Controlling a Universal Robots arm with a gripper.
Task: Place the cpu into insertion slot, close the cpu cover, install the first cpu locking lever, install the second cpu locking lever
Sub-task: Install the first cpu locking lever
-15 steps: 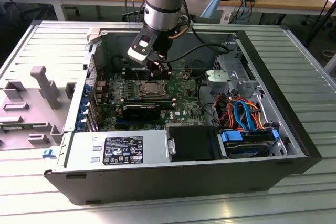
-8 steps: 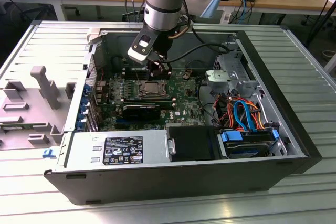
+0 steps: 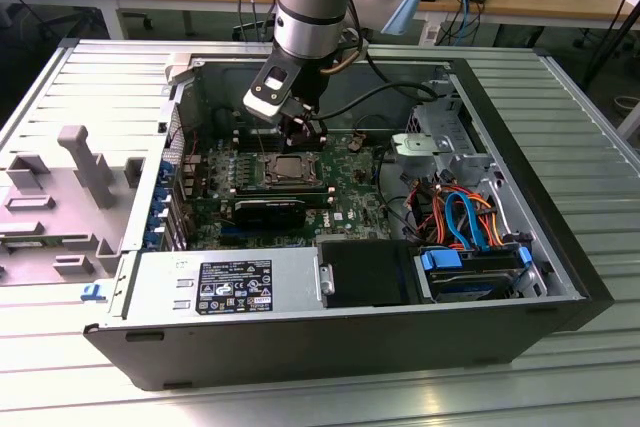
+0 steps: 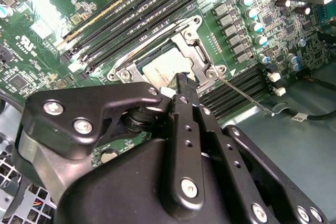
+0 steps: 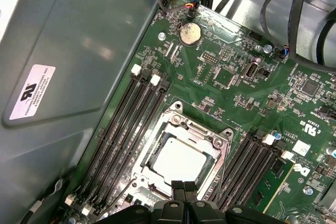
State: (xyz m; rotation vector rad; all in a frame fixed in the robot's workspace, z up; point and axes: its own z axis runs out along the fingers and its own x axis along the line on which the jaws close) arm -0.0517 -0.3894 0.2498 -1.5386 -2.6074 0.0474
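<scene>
The pincer hung clenched, fingertips pressed together with nothing between them, directly over one edge of the insertion slot; whether it touched the metal could not be told. In both wrist views the cpu lay flat in that slot, silvery top facing up, its square sides lined up with the socket. The cpu cover lay down around it, framing the chip in its window. In the second wrist view a thin wire locking lever slanted away from the socket's corner, crossing the black memory slots there. More memory slots flanked the socket on the green motherboard, near a coin-cell battery. A white printed label was stuck to the grey case wall. In the exterior view the open computer case lay on a slatted metal bench, a black label on its power supply.
</scene>
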